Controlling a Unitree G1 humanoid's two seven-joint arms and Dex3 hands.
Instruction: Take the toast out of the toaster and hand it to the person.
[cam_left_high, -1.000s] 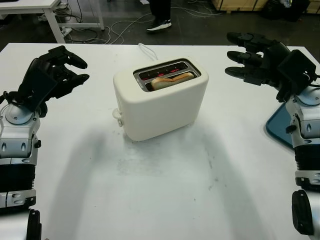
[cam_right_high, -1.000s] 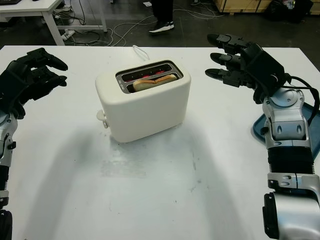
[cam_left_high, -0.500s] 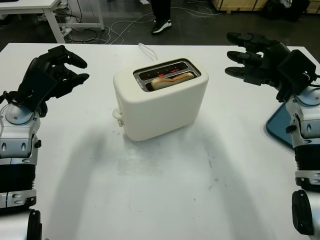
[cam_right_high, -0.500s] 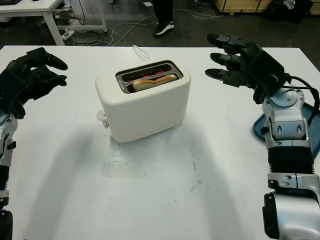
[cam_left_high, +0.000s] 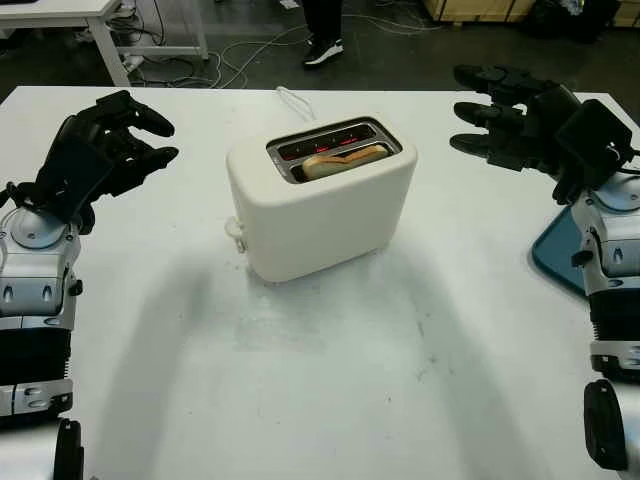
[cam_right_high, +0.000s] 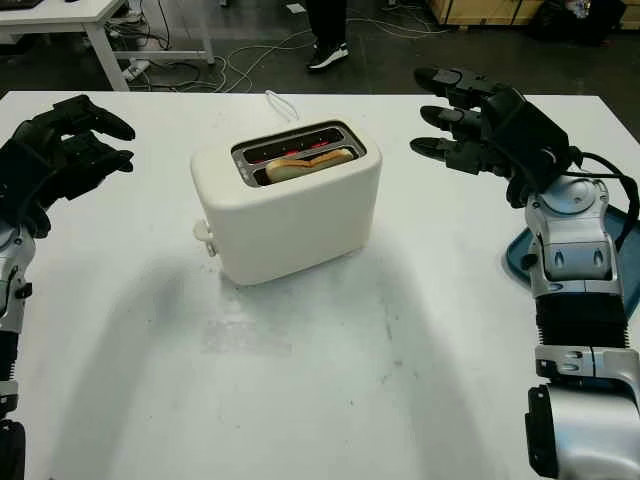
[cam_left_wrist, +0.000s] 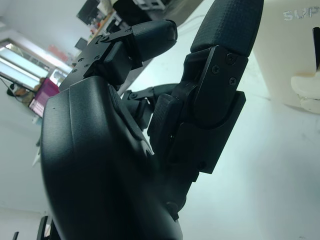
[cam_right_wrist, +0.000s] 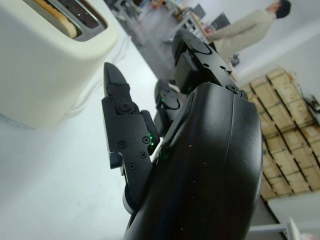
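- Left eye view: the toast (cam_left_high: 343, 160) sits in the near slot of the cream toaster (cam_left_high: 320, 207), its long axis running left-right.
- Right hand (cam_left_high: 510, 118), empty with fingers extended, hangs closer to it.
- Left hand (cam_left_high: 105, 145), curled around nothing, hangs farther left.

Toast (cam_left_high: 343, 160) in toaster (cam_left_high: 320, 200), mid-table (cam_left_high: 330, 380); tray (cam_left_high: 558, 255) at right edge.
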